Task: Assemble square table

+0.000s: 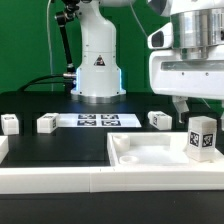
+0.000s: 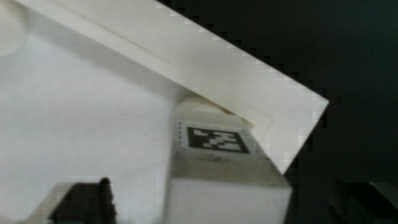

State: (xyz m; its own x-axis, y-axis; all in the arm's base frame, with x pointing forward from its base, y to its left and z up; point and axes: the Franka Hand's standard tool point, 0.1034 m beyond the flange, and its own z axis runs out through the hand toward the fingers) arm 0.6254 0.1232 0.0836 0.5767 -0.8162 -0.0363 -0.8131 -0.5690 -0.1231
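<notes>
Step in hand, as I read it: fitting the first leg to the tabletop [image 1: 150, 158]. The upright leg [image 1: 200, 138] stands tag-forward at the tabletop's corner on the exterior view's right. In the wrist view it sits right against the rim's corner [image 2: 217, 140]. Can't tell if it is seated in a hole or only resting there.

The pincer [image 1: 181, 108] hangs above the tabletop, just over the upright leg, not touching it. The jaws look parted with nothing in them; the wrist view shows one dark finger [image 2: 86, 200] standing clear of the leg's side.

The other legs are off the tabletop on the table [image 1: 60, 145]. A loose leg [image 1: 160, 119] lies just beyond the tabletop's far edge. A second loose leg [image 1: 47, 124] and a third loose leg [image 1: 10, 124] lie well off to the exterior view's left of it. The marker board [image 1: 97, 120] is beyond the far-left corner.

Next move likely calls for coming straight down over the upright leg, closing squarely on its sides, then twisting it home — tipping it is the risk. If it is already seated, the loose leg nearest the tabletop is the obvious next pick.
</notes>
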